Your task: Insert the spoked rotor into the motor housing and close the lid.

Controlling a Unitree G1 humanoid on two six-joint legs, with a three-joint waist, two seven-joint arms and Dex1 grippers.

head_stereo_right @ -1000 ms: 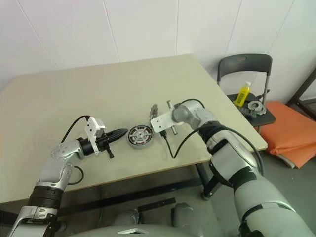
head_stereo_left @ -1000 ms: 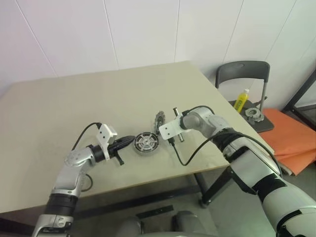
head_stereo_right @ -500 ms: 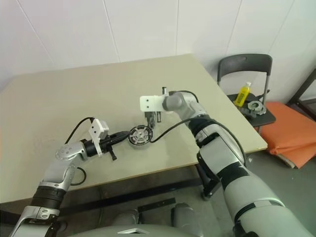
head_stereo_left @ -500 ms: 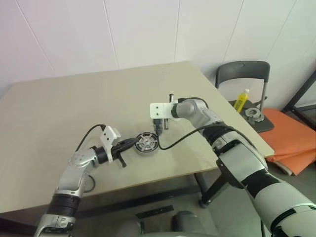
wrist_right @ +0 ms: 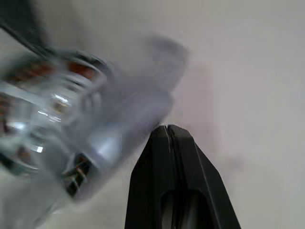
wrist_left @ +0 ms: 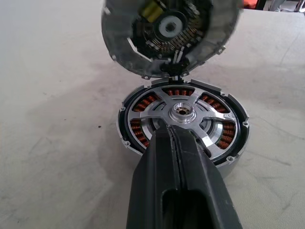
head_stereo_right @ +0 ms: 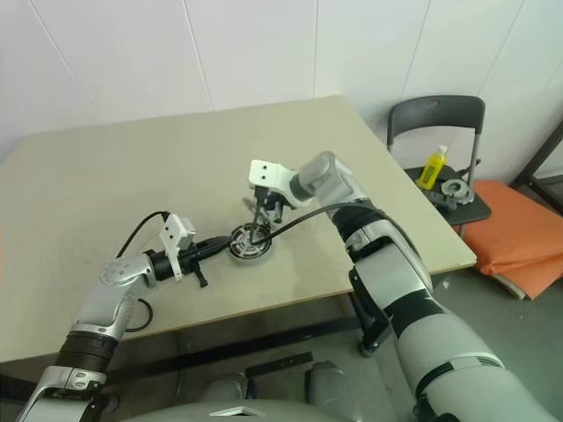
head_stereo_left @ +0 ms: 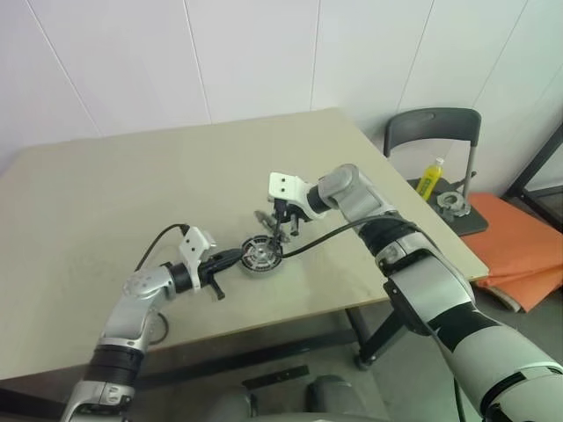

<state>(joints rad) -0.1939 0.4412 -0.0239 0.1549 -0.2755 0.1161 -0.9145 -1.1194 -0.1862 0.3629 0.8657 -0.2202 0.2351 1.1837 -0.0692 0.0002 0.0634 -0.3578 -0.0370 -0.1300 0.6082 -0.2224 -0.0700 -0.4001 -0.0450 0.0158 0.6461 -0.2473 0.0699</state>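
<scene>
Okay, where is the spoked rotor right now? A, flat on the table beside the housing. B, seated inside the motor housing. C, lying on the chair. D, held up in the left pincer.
B: in the left wrist view the spoked rotor sits inside the motor housing, its spokes over the copper windings, with the lid tilted above it.

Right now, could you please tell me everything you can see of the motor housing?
The motor housing is a short round silvery metal cylinder, sitting upright and open-topped on the beige table. Copper-brown windings ring its dark rim. The spoked rotor lies seated inside. The shut left end effector rests over its near edge, and the lid hangs tilted above its far side.
</scene>
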